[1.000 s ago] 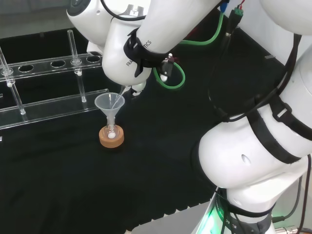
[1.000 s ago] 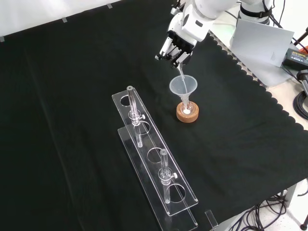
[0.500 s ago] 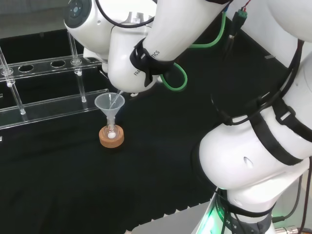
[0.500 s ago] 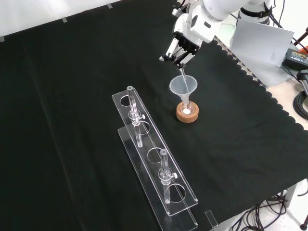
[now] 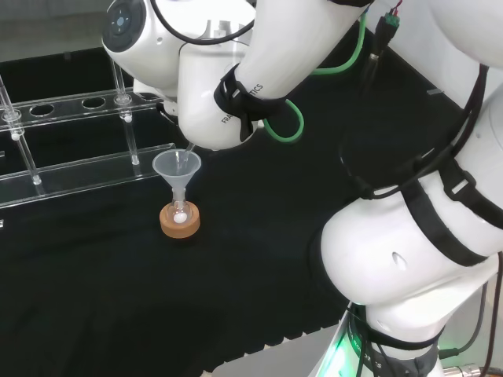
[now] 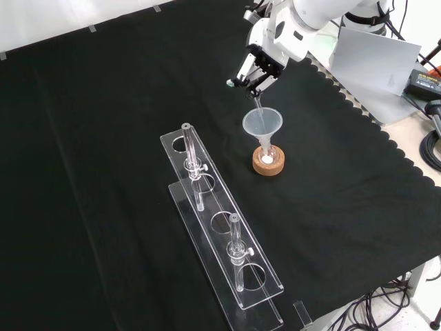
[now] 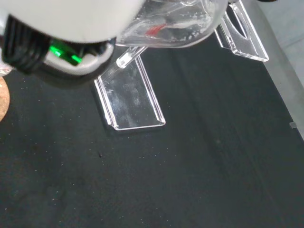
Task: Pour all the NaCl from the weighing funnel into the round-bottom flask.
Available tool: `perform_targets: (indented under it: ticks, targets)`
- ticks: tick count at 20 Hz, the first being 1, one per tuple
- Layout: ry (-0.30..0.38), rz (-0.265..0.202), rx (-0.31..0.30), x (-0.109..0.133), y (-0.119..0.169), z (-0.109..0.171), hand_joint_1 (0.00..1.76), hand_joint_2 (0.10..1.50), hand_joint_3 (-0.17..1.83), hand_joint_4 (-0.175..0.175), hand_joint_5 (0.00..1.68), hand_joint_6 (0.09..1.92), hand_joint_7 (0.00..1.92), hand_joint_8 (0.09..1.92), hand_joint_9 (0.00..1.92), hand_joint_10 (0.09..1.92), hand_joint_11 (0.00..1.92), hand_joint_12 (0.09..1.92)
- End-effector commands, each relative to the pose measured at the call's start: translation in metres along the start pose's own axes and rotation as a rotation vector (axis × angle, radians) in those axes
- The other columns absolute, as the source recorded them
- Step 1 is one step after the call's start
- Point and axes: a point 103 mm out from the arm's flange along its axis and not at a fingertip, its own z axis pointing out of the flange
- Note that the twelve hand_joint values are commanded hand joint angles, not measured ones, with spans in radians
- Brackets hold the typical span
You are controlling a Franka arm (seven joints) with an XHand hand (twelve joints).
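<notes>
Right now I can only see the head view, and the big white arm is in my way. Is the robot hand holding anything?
Observer: Yes. In the front view the robot hand has its fingers curled round a clear scoop.
Operator: Where is the scoop's tip pointing?
Observer: The front view shows its thin tip pointing down at the mouth of the funnel.
Operator: Is there any salt left in the scoop?
Observer: The wrist view shows a few white grains sticking to the inside of the scoop.
</notes>
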Motion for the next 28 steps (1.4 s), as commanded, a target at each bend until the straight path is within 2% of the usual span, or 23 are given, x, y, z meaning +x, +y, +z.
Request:
perform_targets:
  ticks: [1,7,10,21,28]
  targets:
    - [-0.010,-0.013,0.010,0.001,0.003,0.001,1.17,0.51,0.76,0.175,1.63,0.09,1.75,0.09,1.48,0.18,0.53,1.32]
    - [-0.020,-0.028,0.000,0.005,0.003,0.002,1.17,0.51,0.76,0.175,1.63,0.09,1.75,0.09,1.49,0.18,0.55,1.31]
    - [-0.038,-0.053,-0.007,0.006,0.001,0.002,1.17,0.51,0.76,0.175,1.63,0.09,1.75,0.09,1.49,0.18,0.56,1.31]
    - [-0.064,-0.084,-0.025,-0.001,0.001,0.005,1.17,0.50,0.76,0.175,1.63,0.09,1.75,0.09,1.49,0.18,0.58,1.30]
    - [-0.129,-0.135,-0.043,-0.005,0.006,0.007,1.17,0.50,0.76,0.175,1.63,0.09,1.75,0.09,1.49,0.18,0.58,1.30]
